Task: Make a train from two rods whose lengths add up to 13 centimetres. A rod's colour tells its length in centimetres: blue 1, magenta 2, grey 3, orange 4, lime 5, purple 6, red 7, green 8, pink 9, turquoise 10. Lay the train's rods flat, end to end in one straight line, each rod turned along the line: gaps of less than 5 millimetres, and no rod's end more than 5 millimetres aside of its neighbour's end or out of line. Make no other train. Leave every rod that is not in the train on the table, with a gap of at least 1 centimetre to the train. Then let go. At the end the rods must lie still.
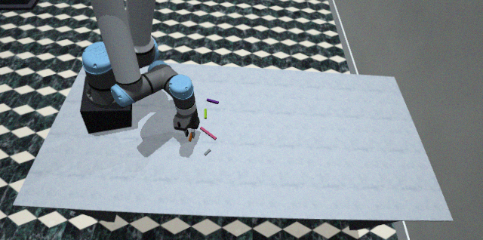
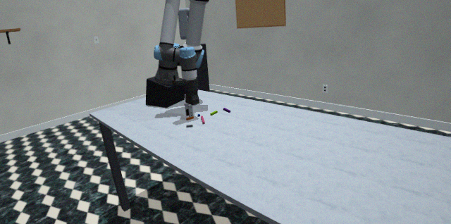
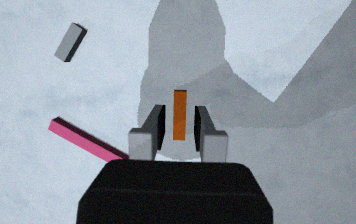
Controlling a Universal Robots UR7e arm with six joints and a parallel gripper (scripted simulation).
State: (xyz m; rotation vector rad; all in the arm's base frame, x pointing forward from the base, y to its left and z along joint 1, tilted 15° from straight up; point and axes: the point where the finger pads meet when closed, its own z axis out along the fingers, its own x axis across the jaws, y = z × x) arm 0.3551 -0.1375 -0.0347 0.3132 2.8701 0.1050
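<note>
My gripper (image 1: 189, 134) (image 3: 179, 119) is open around the orange rod, with a gap on each side of it. The orange rod (image 1: 190, 137) (image 2: 189, 118) (image 3: 179, 117) lies flat on the table between the fingers, along their pads. The pink rod (image 1: 208, 133) (image 2: 202, 120) (image 3: 86, 140) lies flat and slanted beside the gripper; the gripper body hides one end of it in the wrist view. The grey rod (image 1: 207, 152) (image 2: 189, 126) (image 3: 70, 42) lies apart from both.
A lime rod (image 1: 205, 113) (image 2: 213, 113) and a purple rod (image 1: 212, 101) (image 2: 226, 110) lie on the table (image 1: 302, 138) beyond the pink rod. A small blue rod (image 2: 199, 115) shows behind the orange and pink rods. The arm's black base block stands at the table's end.
</note>
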